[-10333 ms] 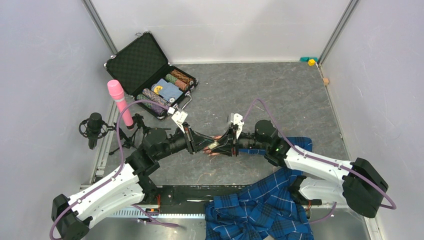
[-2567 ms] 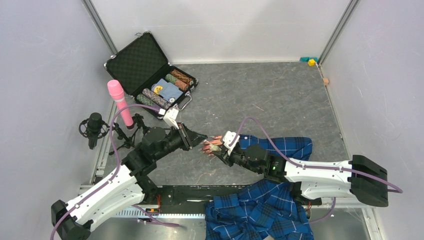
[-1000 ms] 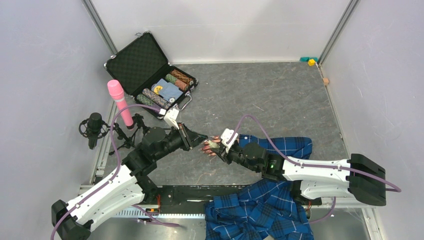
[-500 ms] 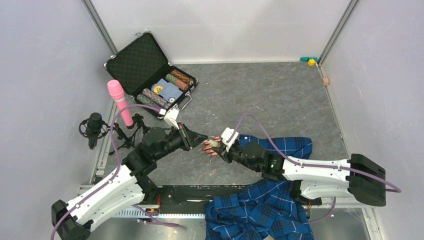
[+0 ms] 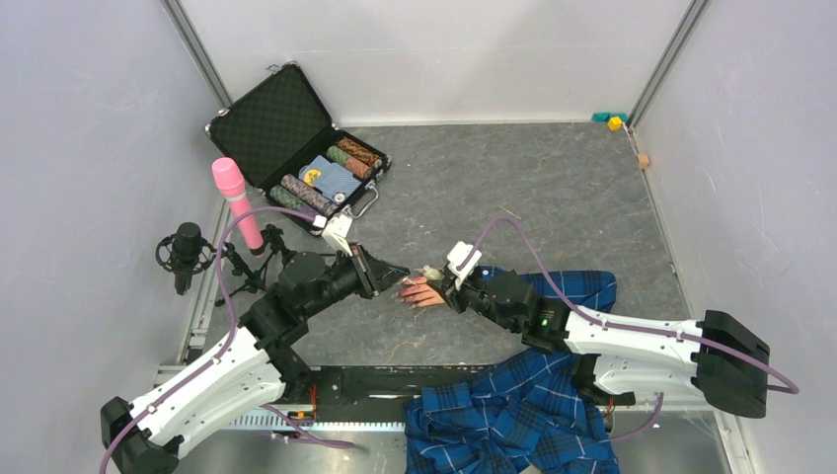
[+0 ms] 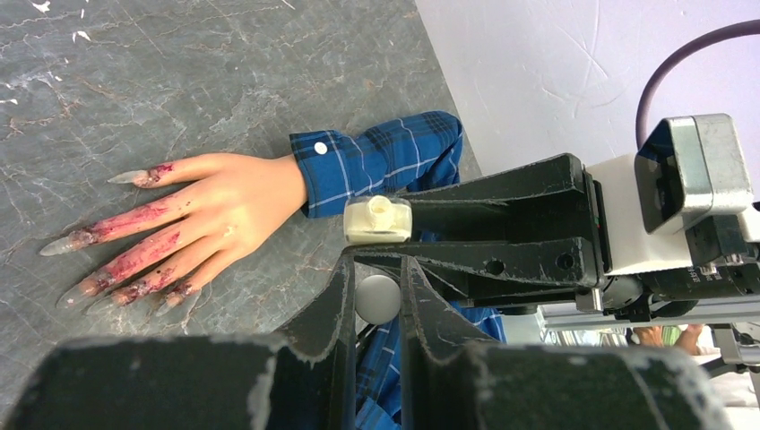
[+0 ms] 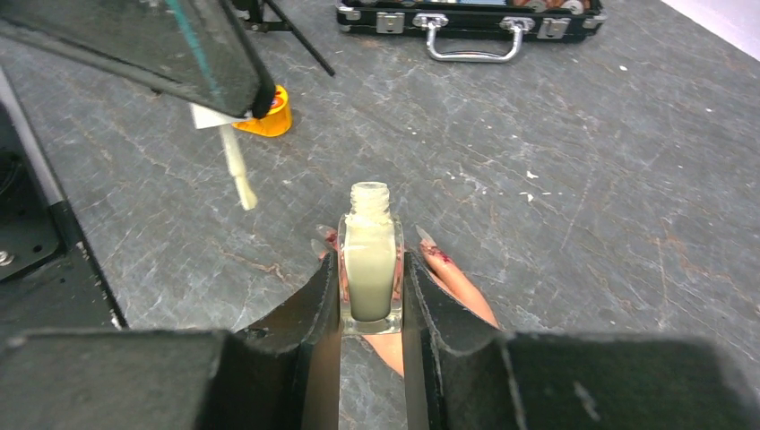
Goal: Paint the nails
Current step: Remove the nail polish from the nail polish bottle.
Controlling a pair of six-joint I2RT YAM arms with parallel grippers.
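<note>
Overhead, a mannequin hand (image 5: 422, 293) lies toward the near edge of the table (image 5: 553, 188), midway between its sides. Left wrist view: its fingers are smeared red; the left gripper (image 6: 376, 269) is closed on a white brush cap (image 6: 377, 300). Right wrist view: the right gripper (image 7: 370, 260) clamps an open bottle (image 7: 369, 273) above the hand.

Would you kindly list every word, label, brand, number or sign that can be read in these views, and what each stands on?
Nothing legible in any view.
Blue card box in the open case: a yellow emblem, too small to read.
Polish bottle in the right tool: no label shows.
Brush cap in the left tool: plain, no lettering shows.
</note>
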